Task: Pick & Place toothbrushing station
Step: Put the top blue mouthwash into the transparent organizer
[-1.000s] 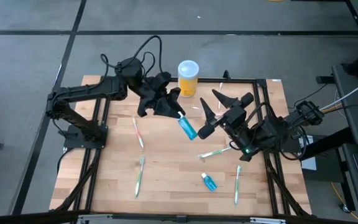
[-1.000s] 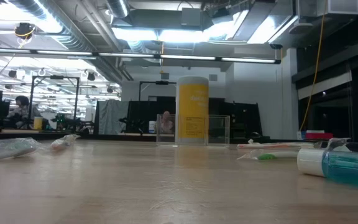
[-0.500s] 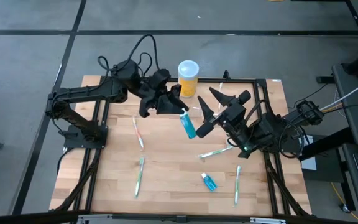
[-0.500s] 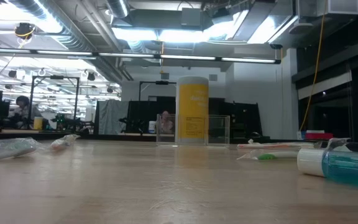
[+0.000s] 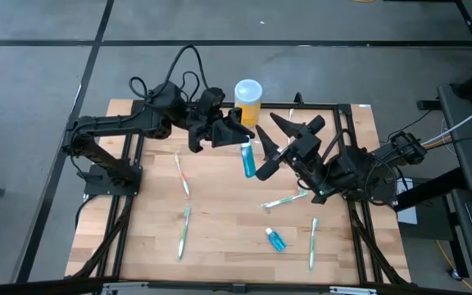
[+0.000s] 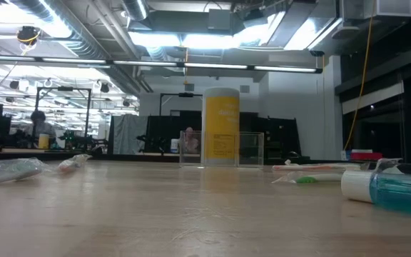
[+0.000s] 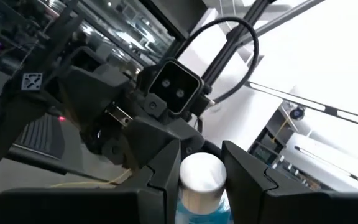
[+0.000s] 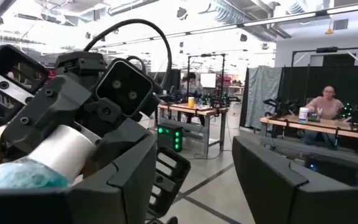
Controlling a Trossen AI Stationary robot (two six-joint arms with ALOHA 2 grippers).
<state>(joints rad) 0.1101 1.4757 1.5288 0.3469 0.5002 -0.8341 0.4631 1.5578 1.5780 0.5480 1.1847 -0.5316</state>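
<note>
Holding a small blue-filled clear bottle with a white cap [image 5: 247, 159] by its cap end, the left gripper [image 5: 234, 136] hangs above the pale wooden worktop [image 5: 220, 221] in the upper middle of the high view; its jaws are narrow, clamped on the cap. Facing it from the right of the frame, the right gripper [image 5: 274, 146] has its jaws wide, both to the right of the bottle's body with nothing between them. This looks like a hand-over between arms.

The clear, colourless plastic toothbrushing station [image 6: 222, 149] stands at the far edge of the worktop, in the centre of the low view, with a yellow cylindrical container with a white lid [image 5: 248, 102] showing through it from behind. Nothing appears to be in the station yet.

Several toothbrushes [image 5: 183, 231] and a second small blue bottle [image 5: 276, 239] lie scattered across the lower half of the high view, so most of the task seems left to do.
</note>
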